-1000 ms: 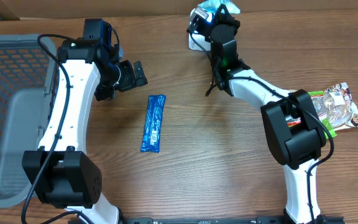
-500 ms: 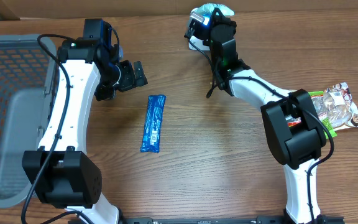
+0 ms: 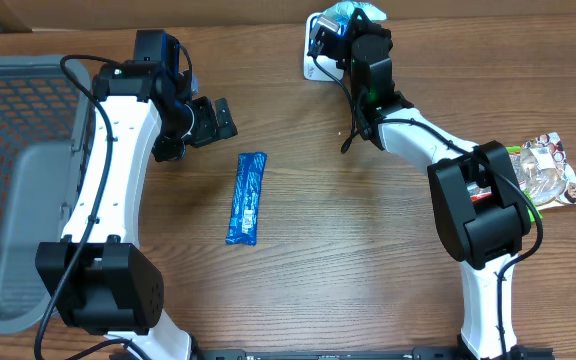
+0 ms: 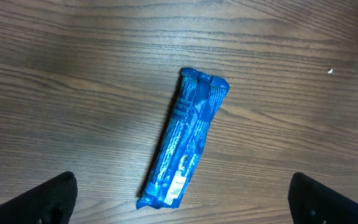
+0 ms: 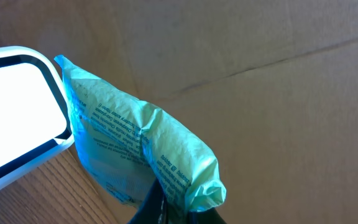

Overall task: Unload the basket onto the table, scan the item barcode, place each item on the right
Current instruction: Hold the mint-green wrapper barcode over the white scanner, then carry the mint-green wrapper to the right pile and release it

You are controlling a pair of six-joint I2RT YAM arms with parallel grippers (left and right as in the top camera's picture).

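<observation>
Packet [image 5: 135, 143] of teal film hangs pinched in the right claw [image 5: 166, 204], its length running just beside the white scanner [image 5: 17, 112]; left claw [image 3: 208, 118] gapes wide near the blue bar [image 4: 188, 140].

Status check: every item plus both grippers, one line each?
left gripper: open, empty, over the table.
right gripper: shut on the teal bag.
teal bag: held next to the white scanner.
white scanner: sitting flat on the table.
blue packet: lying flat, untouched.
snack packets: lying flat at the right edge.
grey basket: upright, on the left.
</observation>
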